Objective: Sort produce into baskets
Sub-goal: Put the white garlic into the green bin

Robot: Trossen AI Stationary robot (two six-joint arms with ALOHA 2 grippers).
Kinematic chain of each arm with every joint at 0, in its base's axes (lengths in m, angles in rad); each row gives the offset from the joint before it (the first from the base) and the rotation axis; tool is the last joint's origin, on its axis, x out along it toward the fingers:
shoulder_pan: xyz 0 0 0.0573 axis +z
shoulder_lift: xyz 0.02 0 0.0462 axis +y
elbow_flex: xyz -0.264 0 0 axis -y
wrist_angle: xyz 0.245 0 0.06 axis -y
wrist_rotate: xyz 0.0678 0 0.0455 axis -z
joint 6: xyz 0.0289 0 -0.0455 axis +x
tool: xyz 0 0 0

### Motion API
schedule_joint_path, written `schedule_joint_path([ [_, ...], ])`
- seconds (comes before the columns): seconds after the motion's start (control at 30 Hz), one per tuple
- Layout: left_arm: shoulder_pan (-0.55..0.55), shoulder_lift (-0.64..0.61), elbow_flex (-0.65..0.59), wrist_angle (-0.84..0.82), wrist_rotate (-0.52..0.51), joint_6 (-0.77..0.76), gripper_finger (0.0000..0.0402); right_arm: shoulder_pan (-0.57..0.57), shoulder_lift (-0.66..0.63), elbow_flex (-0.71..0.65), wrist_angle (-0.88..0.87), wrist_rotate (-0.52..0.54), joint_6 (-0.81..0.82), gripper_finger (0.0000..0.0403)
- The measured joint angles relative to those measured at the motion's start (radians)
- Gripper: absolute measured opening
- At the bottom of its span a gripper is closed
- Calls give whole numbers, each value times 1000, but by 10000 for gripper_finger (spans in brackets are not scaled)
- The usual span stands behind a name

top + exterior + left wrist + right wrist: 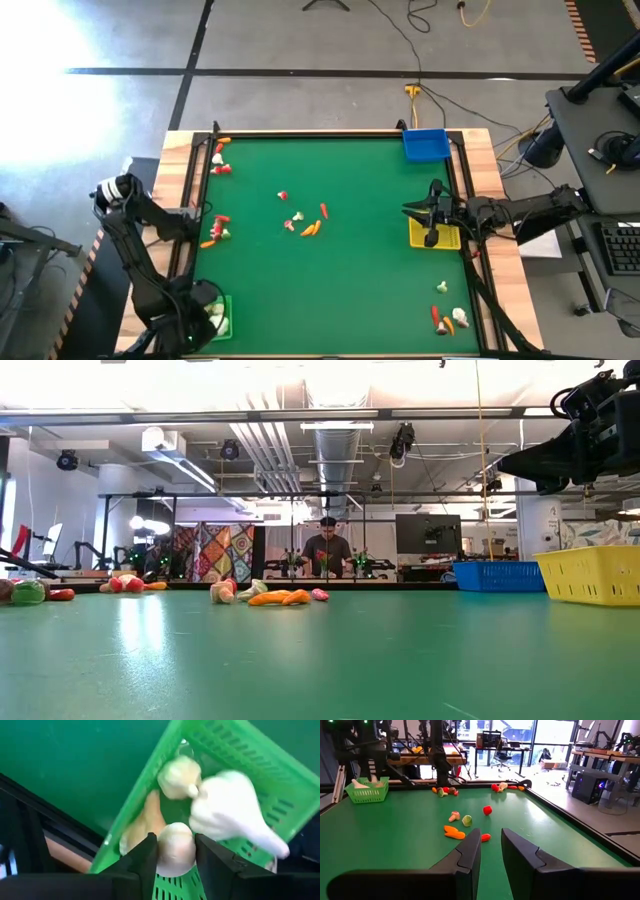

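Note:
My left gripper (pixel 175 840) hangs at the table's near left corner (pixel 205 305), pointing down over the green basket (pixel 235 755), shut on a whitish garlic-like bulb (pixel 175 852). Other whitish bulbs (pixel 179 776) lie in that basket. My right gripper (pixel 491 837) waits level above the yellow basket (pixel 446 238) at the right edge, slightly open with nothing between its fingers. The blue basket (pixel 425 145) stands at the far right corner. Loose produce lies mid-table (pixel 305 225), by the left edge (pixel 217 231) and in the near right corner (pixel 448 318). My left gripper pinches the whitish bulb by its two opposite sides (pixel 163 851) between the two fingers. The fingers come from above, pointing down. The bulb is lifted clear, above the green basket's inside and the pieces lying there.
More produce lies at the far left corner (pixel 219 160). A raised black rim (pixel 330 132) frames the green table. In the low view a person (pixel 327 550) sits far behind the table, amid other benches and gear.

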Motion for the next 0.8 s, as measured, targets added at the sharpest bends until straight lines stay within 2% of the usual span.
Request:
schedule_joint_path([
  [0.17, 11, -1, 0, -57, -27, 5, 152, 0, 0, 0, 0, 0, 0, 68],
  [0.37, 49, -40, 1, -69, -41, 97, 186, 0, 0, 0, 0, 0, 0, 68],
  [0.47, 94, -82, 1, -138, -120, 140, 190, 0, 0, 0, 0, 0, 0, 68],
  [0.63, 226, -189, 1, -361, -309, 210, 189, 0, 0, 0, 0, 0, 0, 68],
  [0.8, 473, -314, -16, -524, -414, 366, 189, 0, 0, 0, 0, 0, 0, 68],
])
